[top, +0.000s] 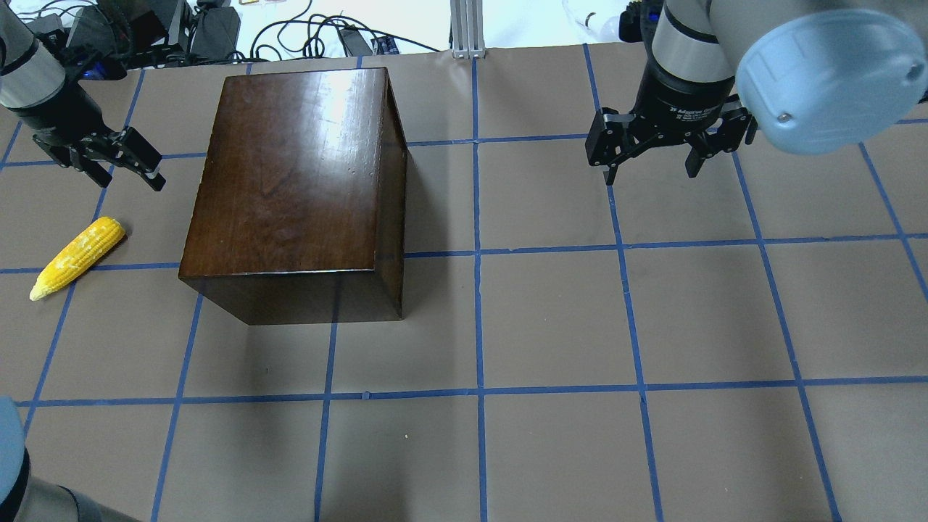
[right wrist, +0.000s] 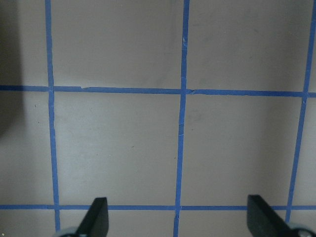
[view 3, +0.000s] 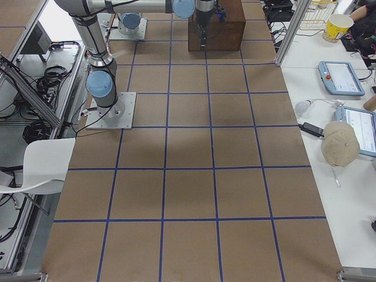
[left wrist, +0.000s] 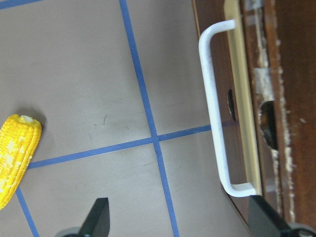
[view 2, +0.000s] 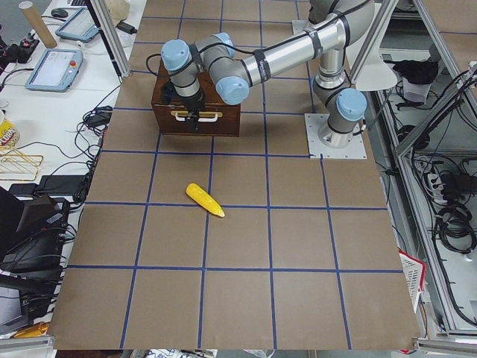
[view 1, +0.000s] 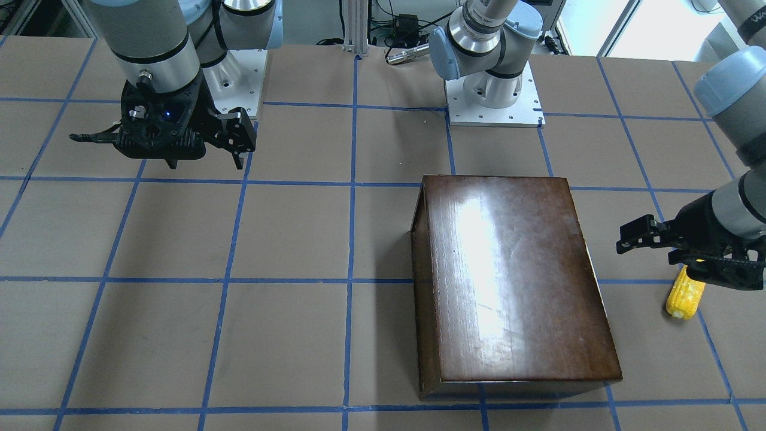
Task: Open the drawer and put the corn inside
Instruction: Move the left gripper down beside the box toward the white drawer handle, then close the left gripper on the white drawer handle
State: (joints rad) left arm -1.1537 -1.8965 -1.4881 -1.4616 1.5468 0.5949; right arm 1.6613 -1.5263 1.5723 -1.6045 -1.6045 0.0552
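Note:
The dark-brown box (top: pixel 290 174) stands left of centre, its drawer shut. In the left wrist view the scuffed drawer front (left wrist: pixel 247 98) shows with a white handle (left wrist: pixel 213 108). The yellow corn (top: pixel 76 257) lies on the table to the box's left, and shows in the front view (view 1: pixel 685 293) and the left wrist view (left wrist: pixel 17 153). My left gripper (top: pixel 123 174) is open and empty, above the table between the corn and the drawer front, close to the handle. My right gripper (top: pixel 650 172) is open and empty, far to the box's right.
The table (top: pixel 551 326) is brown with a blue tape grid. The arm bases (view 1: pixel 494 102) are bolted at the robot's edge. Cables and equipment (top: pixel 217 32) lie beyond the far edge, behind the box.

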